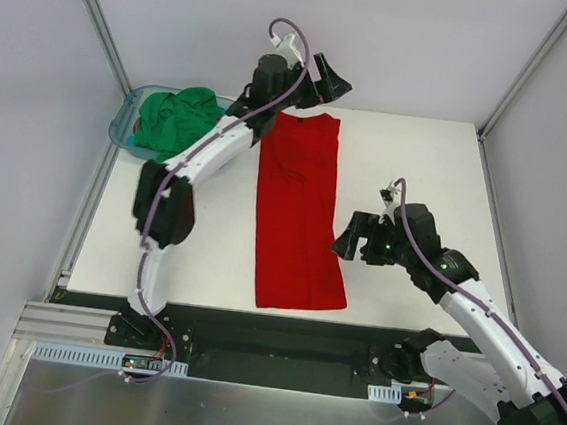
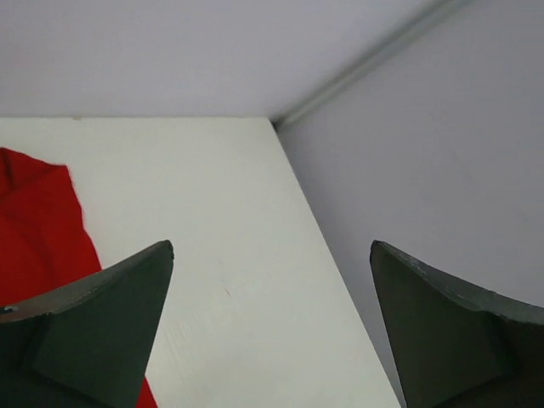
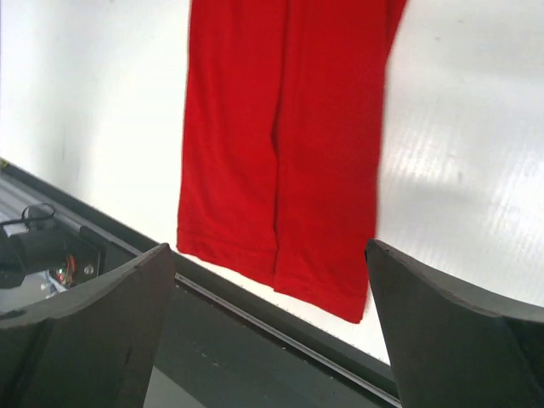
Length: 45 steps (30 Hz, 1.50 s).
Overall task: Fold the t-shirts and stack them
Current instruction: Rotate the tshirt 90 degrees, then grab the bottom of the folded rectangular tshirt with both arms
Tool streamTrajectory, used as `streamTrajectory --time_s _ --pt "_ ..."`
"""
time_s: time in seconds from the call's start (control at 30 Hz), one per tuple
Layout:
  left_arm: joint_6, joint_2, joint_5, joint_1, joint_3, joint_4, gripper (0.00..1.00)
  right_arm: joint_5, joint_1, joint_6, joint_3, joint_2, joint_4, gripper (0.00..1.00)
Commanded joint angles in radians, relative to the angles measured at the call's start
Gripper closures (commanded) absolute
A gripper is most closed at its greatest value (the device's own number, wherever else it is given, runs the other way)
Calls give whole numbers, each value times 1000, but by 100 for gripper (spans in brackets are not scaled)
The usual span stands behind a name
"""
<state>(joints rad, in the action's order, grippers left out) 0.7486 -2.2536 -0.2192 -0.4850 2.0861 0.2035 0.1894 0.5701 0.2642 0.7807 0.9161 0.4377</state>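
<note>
Top view: red t-shirt (image 1: 299,209) lies in a long strip mid-tabletop (image 1: 418,175), which we judge is set up for the crosswise fold. Green t-shirt (image 1: 177,120) sits in the basket (image 1: 119,128). Left end effector (image 1: 328,88) is past the collar, right end effector (image 1: 349,237) beside the hem. Left wrist: jaws wide, empty, only the shirt's edge visible. Right wrist: jaws wide, empty. It shows the hem's centre fold line, which the top view shows more faintly.

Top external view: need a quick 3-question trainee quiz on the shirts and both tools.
1. True or false: the green t-shirt sits bunched in the blue basket.
2. The red t-shirt is: A) spread out with its sleeves showing, B) folded into a long strip, C) rolled into a ball.
3. Fill in: the left tool and the right tool are both ___ and hold nothing.
Key: 1 true; 2 B; 3 open.
</note>
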Motion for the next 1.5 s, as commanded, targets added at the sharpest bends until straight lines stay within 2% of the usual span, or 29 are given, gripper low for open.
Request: streamTrajectory --time_s 0.0,0.1,0.2,0.37,0.5,0.67,0.83,0.93,1.27,1.33,1.47 --pt "-77 361 -219 -18 -373 -13 1 -65 -29 39 -73 -69 72 4" --pt "-83 602 -189 -62 -741 -27 1 -25 -42 40 -126 -89 76 4" --pt "-92 791 -112 -139 -1045 -71 1 -33 -47 47 -156 -77 117 4" --pt "18 985 -106 -210 -1384 -161 1 82 -50 35 -222 -31 82 1" --pt "109 1098 -48 -292 -1524 -164 4 110 -49 53 -264 -6 53 1" --pt "133 1138 29 -348 -1574 -260 12 91 -49 70 -302 -25 41 1" --pt "121 1071 41 -380 -1536 -369 24 79 -49 76 -308 -20 38 3" --pt "112 1037 78 -406 -1506 -456 26 78 -49 76 -308 -2 35 4" --pt "117 924 64 -441 -1459 -469 51 71 -50 67 -313 61 7 6" --pt "121 907 63 -443 -1457 -467 52 70 -49 64 -314 73 1 7" --pt "118 879 60 -446 -1442 -469 68 74 -50 63 -319 95 -8 8"
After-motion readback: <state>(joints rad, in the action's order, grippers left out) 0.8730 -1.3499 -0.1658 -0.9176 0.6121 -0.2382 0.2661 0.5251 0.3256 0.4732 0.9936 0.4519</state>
